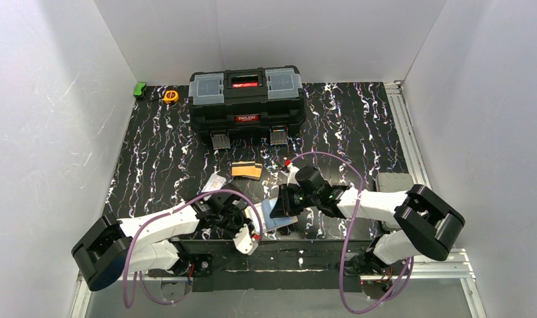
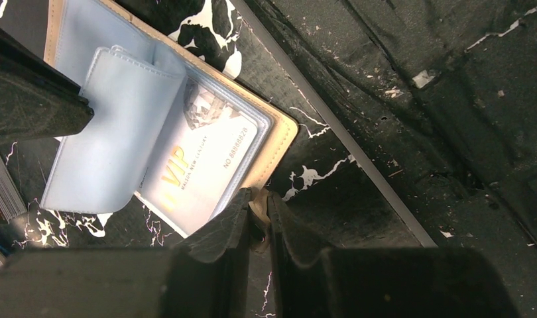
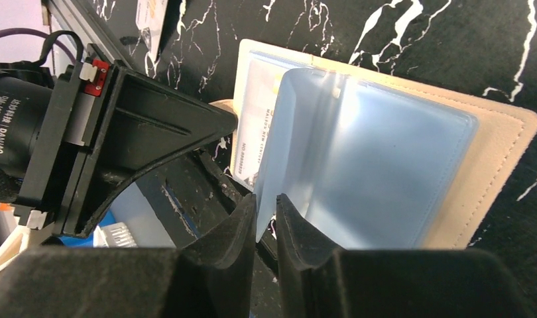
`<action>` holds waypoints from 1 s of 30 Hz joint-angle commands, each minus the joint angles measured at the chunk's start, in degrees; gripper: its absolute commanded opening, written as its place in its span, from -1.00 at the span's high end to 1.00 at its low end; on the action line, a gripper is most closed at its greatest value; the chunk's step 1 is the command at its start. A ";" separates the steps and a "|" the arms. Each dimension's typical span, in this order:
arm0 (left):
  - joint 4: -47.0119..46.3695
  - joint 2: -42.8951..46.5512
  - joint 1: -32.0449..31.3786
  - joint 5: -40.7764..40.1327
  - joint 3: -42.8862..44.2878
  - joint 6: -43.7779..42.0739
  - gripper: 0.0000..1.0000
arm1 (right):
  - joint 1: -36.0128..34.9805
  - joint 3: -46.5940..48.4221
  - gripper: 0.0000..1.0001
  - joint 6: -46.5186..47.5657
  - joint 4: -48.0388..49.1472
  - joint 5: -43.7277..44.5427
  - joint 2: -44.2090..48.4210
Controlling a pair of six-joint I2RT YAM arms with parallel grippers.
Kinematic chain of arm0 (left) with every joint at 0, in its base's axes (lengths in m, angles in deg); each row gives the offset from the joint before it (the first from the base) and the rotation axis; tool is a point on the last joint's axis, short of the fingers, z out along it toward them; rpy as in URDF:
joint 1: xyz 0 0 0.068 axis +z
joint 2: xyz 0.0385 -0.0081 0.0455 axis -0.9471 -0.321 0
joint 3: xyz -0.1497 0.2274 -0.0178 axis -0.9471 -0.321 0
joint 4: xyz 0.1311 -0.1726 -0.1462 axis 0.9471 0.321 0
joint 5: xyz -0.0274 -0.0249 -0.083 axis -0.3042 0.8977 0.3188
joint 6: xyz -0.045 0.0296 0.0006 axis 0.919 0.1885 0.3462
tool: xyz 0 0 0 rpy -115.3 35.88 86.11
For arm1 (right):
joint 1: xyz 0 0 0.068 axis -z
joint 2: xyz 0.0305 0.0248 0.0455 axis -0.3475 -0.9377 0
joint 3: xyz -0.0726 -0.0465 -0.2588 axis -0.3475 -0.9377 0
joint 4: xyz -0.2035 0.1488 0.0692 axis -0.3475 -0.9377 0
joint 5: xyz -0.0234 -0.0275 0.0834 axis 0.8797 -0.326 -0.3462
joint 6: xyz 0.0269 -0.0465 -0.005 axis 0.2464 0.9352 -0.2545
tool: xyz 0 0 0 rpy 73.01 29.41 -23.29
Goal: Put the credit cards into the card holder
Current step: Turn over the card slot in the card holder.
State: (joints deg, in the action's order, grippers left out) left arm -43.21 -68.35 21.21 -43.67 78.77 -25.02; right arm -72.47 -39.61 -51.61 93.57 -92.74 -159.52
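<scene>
The beige card holder (image 1: 280, 214) lies open near the table's front edge, between both grippers. My left gripper (image 2: 258, 202) is shut on its tan snap tab (image 2: 260, 207). My right gripper (image 3: 266, 207) is shut on the edge of a clear bluish plastic pocket (image 3: 372, 165), lifting it off the holder (image 3: 504, 152). A pale "VIP" card (image 2: 199, 165) sits in a pocket under the lifted sheet. Orange credit cards (image 1: 246, 169) with a dark stripe lie behind the holder, and a pale card (image 1: 215, 181) lies to their left.
A big black toolbox (image 1: 246, 99) stands at the back centre. A yellow tape measure (image 1: 170, 96) and a green object (image 1: 140, 89) sit at the back left. A grey block (image 1: 392, 182) lies at the right edge. The table's front rail (image 2: 358, 152) runs close beside the holder.
</scene>
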 commanded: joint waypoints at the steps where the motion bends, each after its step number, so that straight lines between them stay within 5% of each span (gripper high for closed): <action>1: 2.44 1.49 -0.04 1.70 -1.19 -0.99 0.92 | -0.15 1.25 0.49 0.12 3.46 -2.24 -0.64; 30: 3.41 1.54 -0.03 2.12 -1.11 -3.19 0.92 | -0.16 3.77 0.19 1.42 6.63 -7.58 -3.72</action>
State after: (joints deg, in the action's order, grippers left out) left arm -42.51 -67.39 21.21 -43.52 78.16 -27.60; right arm -72.47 -38.19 -51.10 98.55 -98.97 -162.43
